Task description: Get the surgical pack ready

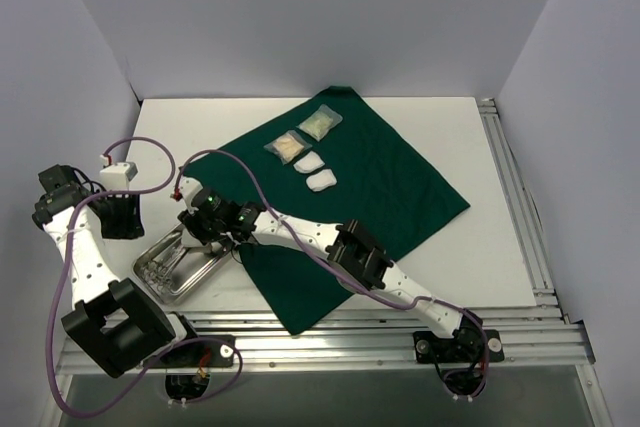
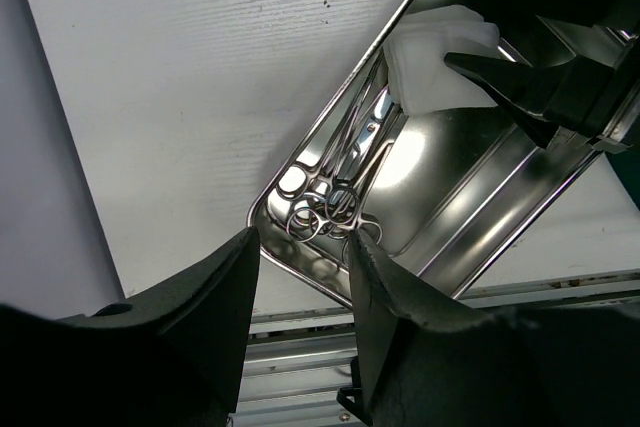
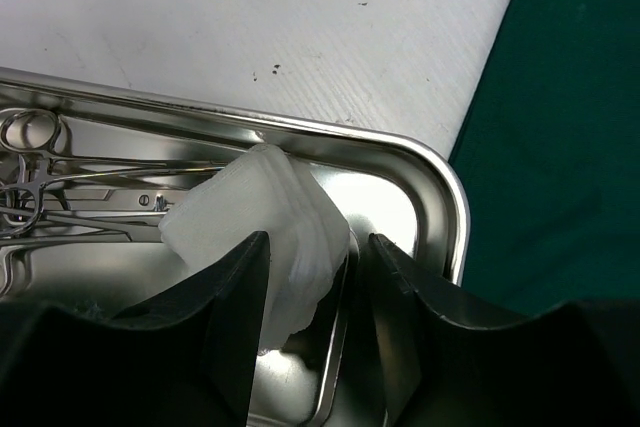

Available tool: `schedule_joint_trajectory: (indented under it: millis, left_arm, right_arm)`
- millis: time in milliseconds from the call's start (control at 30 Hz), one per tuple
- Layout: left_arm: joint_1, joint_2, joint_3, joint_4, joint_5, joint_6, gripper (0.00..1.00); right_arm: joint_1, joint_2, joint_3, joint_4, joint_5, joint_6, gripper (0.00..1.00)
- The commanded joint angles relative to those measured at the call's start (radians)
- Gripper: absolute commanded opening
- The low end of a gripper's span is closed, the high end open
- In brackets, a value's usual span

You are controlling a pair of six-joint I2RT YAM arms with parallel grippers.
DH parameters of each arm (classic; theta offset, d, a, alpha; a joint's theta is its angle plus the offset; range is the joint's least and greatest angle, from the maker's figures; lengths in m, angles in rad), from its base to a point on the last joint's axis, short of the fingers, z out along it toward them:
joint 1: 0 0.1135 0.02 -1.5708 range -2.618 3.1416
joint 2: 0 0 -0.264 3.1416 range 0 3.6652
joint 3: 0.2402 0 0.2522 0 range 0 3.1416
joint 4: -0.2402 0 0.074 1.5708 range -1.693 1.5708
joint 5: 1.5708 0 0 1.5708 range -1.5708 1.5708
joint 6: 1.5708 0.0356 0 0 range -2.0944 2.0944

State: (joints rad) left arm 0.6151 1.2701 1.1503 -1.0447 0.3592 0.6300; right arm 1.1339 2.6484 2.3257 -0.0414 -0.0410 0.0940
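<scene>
**Pad in tray, between spread fingers of right hand**

The right hand (image 3: pixel 316 252) is stretched across the near left corner of the drape (image 1: pixel 400 187) and is lowered into the tray (image 3: pixel 440 179). Its fingers are spread. A white pad (image 3: pixel 258 209) lies between them at the end of the tray nearer the drape, propped against the far wall. One finger is seen against the pad, while a strip of bare steel shows between the pad and the other finger, so no pinch is seen.

The instruments (image 2: pixel 335 209) are laid along the tray's far wall, with their ring handles gathered at the end away from the drape. The tray is set on the white worktop (image 1: pixel 470 137), near the drape's left edge.

The left hand (image 2: pixel 302 247) is held to the left of the tray, apart from it. Its fingers are spread and nothing is between them.

The drape is spread flat as a diamond. Two more pads (image 1: pixel 315 172) are placed on it one behind the other, left of its middle. Two packets (image 1: pixel 303 135) are laid just beyond them, towards the far corner.
</scene>
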Motion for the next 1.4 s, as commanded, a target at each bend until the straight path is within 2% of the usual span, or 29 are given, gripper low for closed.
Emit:
schedule_joint_trajectory:
  millis: [0, 200, 300, 400, 433, 567, 767, 900, 1100, 1367]
  left_arm:
    - [0.000, -0.032, 0.008, -0.032, 0.063, 0.030, 0.50]
    - [-0.029, -0.040, 0.012, -0.057, 0.099, 0.036, 0.50]
    - [-0.090, -0.043, 0.006, -0.064, 0.107, 0.019, 0.50]
    - [-0.199, -0.054, -0.020, -0.052, 0.083, -0.019, 0.47]
    - [-0.265, -0.052, -0.027, -0.046, 0.060, -0.033, 0.46]
    - [-0.398, -0.058, -0.063, -0.006, 0.003, -0.027, 0.45]
    - [-0.546, -0.025, -0.104, 0.035, -0.084, 0.040, 0.50]
    - [-0.648, 0.024, -0.144, 0.093, -0.144, 0.074, 0.51]
    - [-0.675, 0.072, -0.176, 0.161, -0.187, 0.105, 0.50]
    - [-0.686, 0.170, -0.218, 0.270, -0.272, 0.115, 0.50]
  right_arm:
    - [-0.002, -0.114, -0.015, 0.008, 0.036, -0.016, 0.40]
    - [-0.002, -0.149, -0.035, 0.008, 0.036, -0.005, 0.40]
    - [-0.008, -0.200, -0.078, 0.017, 0.029, 0.033, 0.40]
    - [-0.034, -0.264, -0.138, 0.028, 0.012, 0.091, 0.40]
    - [-0.042, -0.286, -0.193, 0.029, 0.010, 0.105, 0.40]
    - [-0.104, -0.407, -0.374, 0.031, 0.010, 0.162, 0.40]
    - [-0.193, -0.614, -0.711, 0.115, 0.009, 0.219, 0.39]
    - [-0.247, -0.720, -0.851, 0.124, 0.032, 0.234, 0.39]
    - [-0.310, -0.815, -0.988, 0.129, 0.072, 0.254, 0.39]
    - [-0.336, -0.858, -1.042, 0.127, 0.093, 0.248, 0.39]
